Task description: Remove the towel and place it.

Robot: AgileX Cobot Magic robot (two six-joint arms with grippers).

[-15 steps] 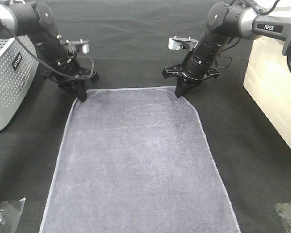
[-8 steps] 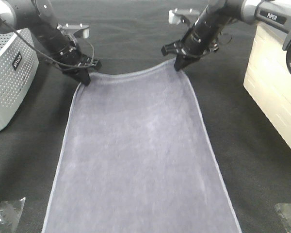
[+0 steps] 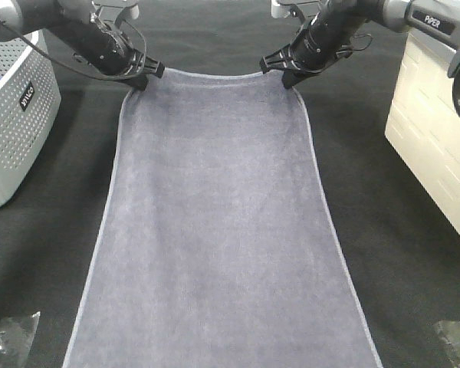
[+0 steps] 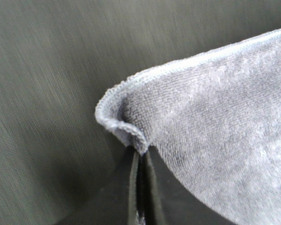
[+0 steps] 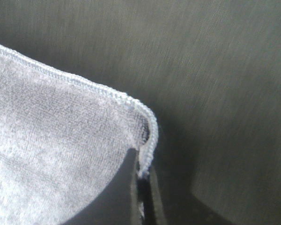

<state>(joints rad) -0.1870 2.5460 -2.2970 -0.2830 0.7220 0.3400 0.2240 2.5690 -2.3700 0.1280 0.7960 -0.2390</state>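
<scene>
1. Since the earlier frames both arms had lifted and drawn away from the camera, taking the far edge of the towel up off the bench; the cloth between the corners had gone from sagging to nearly taut.
2. The left gripper had its jaws clenched on the towel's far left corner, the hem curling over their tips in the left wrist view.
3. The towel hung from those two corners and sloped down, its near part out of frame, so whether that part lay flat I cannot tell.
4. It looked soft, limp and light, likely to droop and drag; the hemmed corners seemed the soundest holds.
5. The right gripper likewise pinched the far right corner at the hem.
</scene>
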